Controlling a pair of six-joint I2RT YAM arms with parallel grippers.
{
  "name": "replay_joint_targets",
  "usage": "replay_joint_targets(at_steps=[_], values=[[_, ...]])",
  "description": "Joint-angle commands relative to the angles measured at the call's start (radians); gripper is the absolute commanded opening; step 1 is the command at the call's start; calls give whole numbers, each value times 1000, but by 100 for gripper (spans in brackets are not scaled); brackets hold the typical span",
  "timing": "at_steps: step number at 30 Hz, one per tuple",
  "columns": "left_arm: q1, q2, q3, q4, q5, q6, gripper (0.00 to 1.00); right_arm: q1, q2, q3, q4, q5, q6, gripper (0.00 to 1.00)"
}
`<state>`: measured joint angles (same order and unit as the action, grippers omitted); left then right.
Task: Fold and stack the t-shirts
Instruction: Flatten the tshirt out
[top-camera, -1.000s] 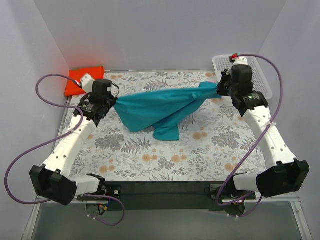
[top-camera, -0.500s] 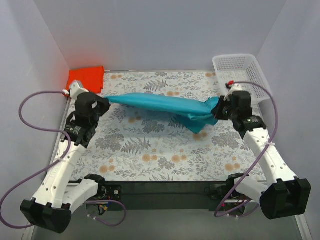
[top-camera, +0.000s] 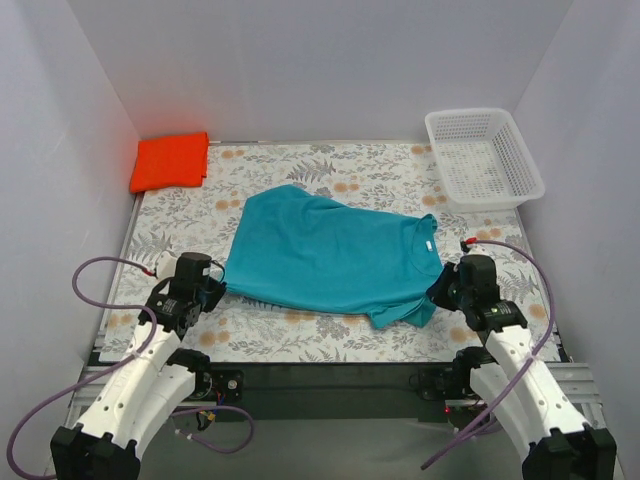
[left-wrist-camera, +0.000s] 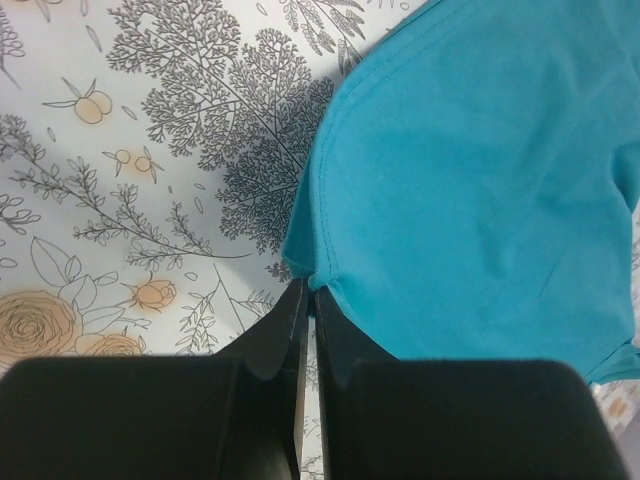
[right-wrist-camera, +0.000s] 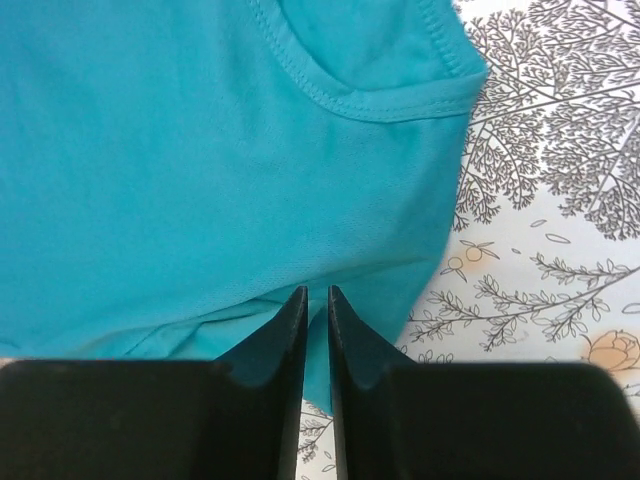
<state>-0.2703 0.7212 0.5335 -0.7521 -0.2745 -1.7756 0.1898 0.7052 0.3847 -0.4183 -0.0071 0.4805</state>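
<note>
We find the teal t-shirt (top-camera: 330, 255) spread largely flat on the table (top-camera: 300, 338), from the centre to the near side. Its neckline is towards the right, and a flap is rumpled at its near-right corner. The left gripper (left-wrist-camera: 305, 292) has its fingers pressed together on the near-left hem corner. The right gripper (right-wrist-camera: 317, 300) is likewise pinched on cloth at the near-right edge, close to the neckline.

In our judgement the spreading step is finishing and folding has not begun. The next move calls for both grips to let go, the flap to be smoothed, and fresh holds taken for the first fold.

The near hem lies close to the table's front edge; open room lies beyond the shirt. The orange folded shirt (top-camera: 170, 160) sits well apart at the far-left corner, and the basket (top-camera: 497, 201) at the far right.
</note>
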Motion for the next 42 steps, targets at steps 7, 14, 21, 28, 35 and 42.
replay_joint_targets(at_steps=[7, 14, 21, 28, 35, 42], values=[[5, -54, 66, -139, -115, -87, 40, -6, -121, 25, -51, -59, 66, 45], [5, -5, 192, -29, -103, 229, 63, -6, 151, 117, 129, -123, -43, 45], [-9, 352, 165, 167, 204, 266, 58, -7, 443, 200, 265, -128, -112, 43], [-7, 595, 193, 296, 164, 179, 50, -9, 660, 276, 366, -160, -151, 42], [63, 920, 359, 349, 106, 171, 49, -7, 948, 462, 447, -160, -168, 42], [111, 1064, 552, 321, 110, 209, 52, -6, 1120, 727, 420, -232, -198, 45]])
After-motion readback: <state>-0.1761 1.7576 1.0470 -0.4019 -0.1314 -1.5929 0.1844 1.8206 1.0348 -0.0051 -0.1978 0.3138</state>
